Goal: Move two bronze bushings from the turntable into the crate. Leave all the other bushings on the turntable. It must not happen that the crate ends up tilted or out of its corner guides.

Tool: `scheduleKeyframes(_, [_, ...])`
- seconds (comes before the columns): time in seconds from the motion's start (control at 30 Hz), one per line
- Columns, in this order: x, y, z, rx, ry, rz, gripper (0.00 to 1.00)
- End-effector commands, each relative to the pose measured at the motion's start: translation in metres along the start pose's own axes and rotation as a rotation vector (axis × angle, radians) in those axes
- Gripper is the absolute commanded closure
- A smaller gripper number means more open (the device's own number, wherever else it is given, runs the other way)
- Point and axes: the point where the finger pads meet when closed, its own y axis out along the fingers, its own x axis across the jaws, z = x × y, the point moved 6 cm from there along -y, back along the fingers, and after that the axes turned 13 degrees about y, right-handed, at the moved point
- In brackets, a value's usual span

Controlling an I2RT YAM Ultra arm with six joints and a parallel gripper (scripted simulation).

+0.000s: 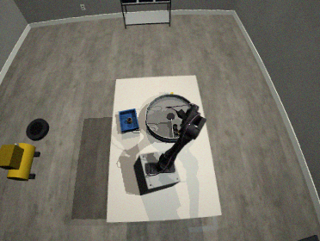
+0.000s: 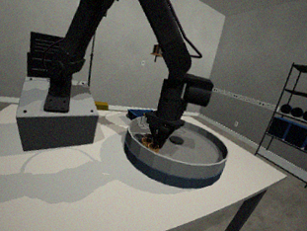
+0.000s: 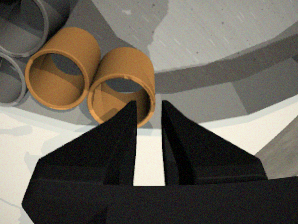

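Observation:
Two bronze bushings, one at the left (image 3: 74, 42) and one at the right (image 3: 128, 60), lie side by side at the turntable's (image 3: 205, 47) (image 2: 184, 170) near wall in the wrist view, mouths toward the gripper. Two grey bushings (image 3: 58, 14) (image 3: 23, 84) lie left of them. My gripper (image 3: 149, 110) is slightly open and holds nothing. Its left fingertip overlaps the right bushing's mouth; the right fingertip is just outside its rim. Contact cannot be told. A small brownish round thing, likely a bushing, is in the blue crate (image 1: 123, 130) (image 2: 140, 114).
The turntable's raised wall surrounds the bushings. The crate stands left of the turntable in the top view. The arm's box-shaped base (image 1: 161, 182) (image 2: 55, 133) stands on the white table (image 1: 129, 207) nearby. A shelf rack (image 1: 146, 17) (image 2: 304, 133) stands well away.

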Motion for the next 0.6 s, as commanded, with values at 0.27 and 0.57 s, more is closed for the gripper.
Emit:
scheduleKeyframes(0.27, [0.0042, 0.0006, -0.0046, -0.017, -0.015, -0.008, 0.85])
scheduleKeyframes(0.57, [0.0072, 0.0009, -0.0041, -0.015, -0.016, -0.012, 0.85])
